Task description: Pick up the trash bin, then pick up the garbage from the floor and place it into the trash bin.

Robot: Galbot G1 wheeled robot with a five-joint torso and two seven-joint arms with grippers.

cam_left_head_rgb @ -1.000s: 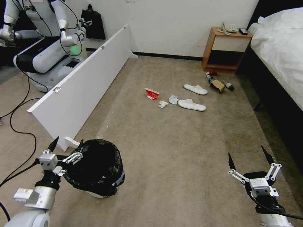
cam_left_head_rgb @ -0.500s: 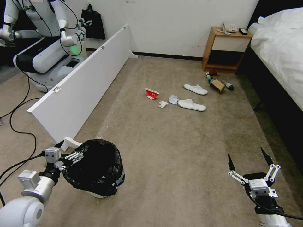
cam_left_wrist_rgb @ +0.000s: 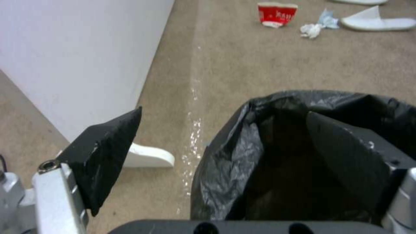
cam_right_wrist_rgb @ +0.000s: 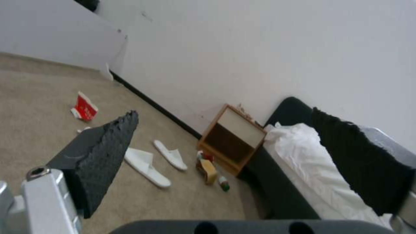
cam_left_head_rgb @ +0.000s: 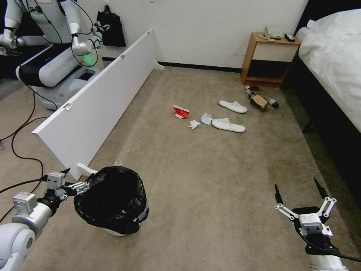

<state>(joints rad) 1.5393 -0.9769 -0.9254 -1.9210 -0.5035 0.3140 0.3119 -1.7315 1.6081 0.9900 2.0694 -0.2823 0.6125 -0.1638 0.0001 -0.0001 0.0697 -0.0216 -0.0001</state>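
Left gripper [cam_left_wrist_rgb: 225, 136]: my fingers spread wide, straddling the bin [cam_left_head_rgb: 113, 205] rim (wrist view shows one finger inside the bag).
Right gripper [cam_left_head_rgb: 299, 195]: open, empty, hovering over carpet.
Garbage [cam_left_head_rgb: 181, 111]: on floor ahead, well apart from the bin.

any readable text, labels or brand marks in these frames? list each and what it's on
No text reads clearly.
Crushed red-white paper carton on the carpet: white lettering on its red face, too blurred to read.
Green-labelled plastic bottles by the wooden nightstand: labels too small to read.
Beige telephone on the nightstand: no legible markings.
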